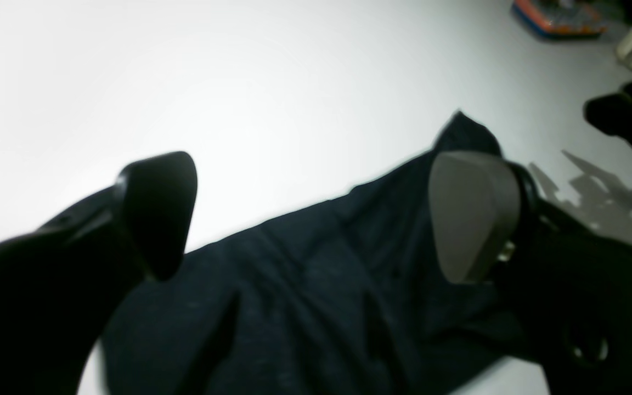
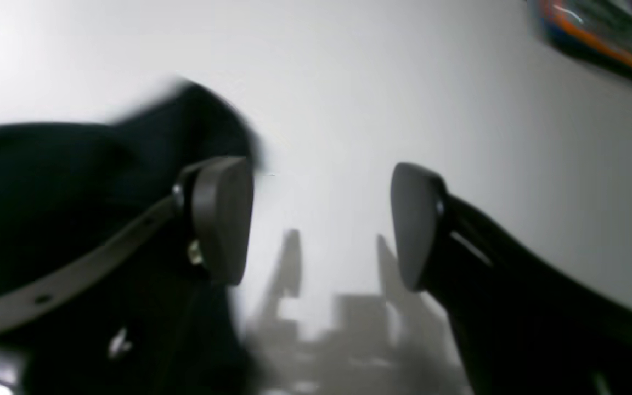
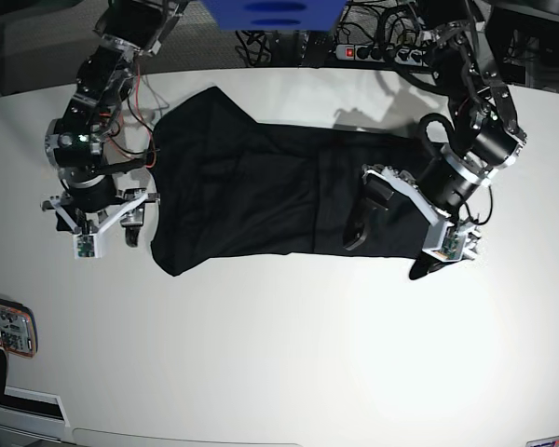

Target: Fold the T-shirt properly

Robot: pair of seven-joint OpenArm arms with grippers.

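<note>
Plainly, the left gripper (image 3: 388,242) is hanging wide open and empty over one end of the shirt (image 3: 261,196), while the right gripper (image 3: 98,223) is gaping beside the other end, holding nothing. One shirt is lying flat on the table (image 3: 279,354), long axis running between the two grippers.

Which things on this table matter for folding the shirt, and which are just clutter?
For the job:
- black T-shirt, spread flat on the white table
- left gripper, open above the shirt's end
- right gripper, open beside the shirt's other end

Lying about:
- orange-edged device at the table edge
- power strip behind the table
</note>
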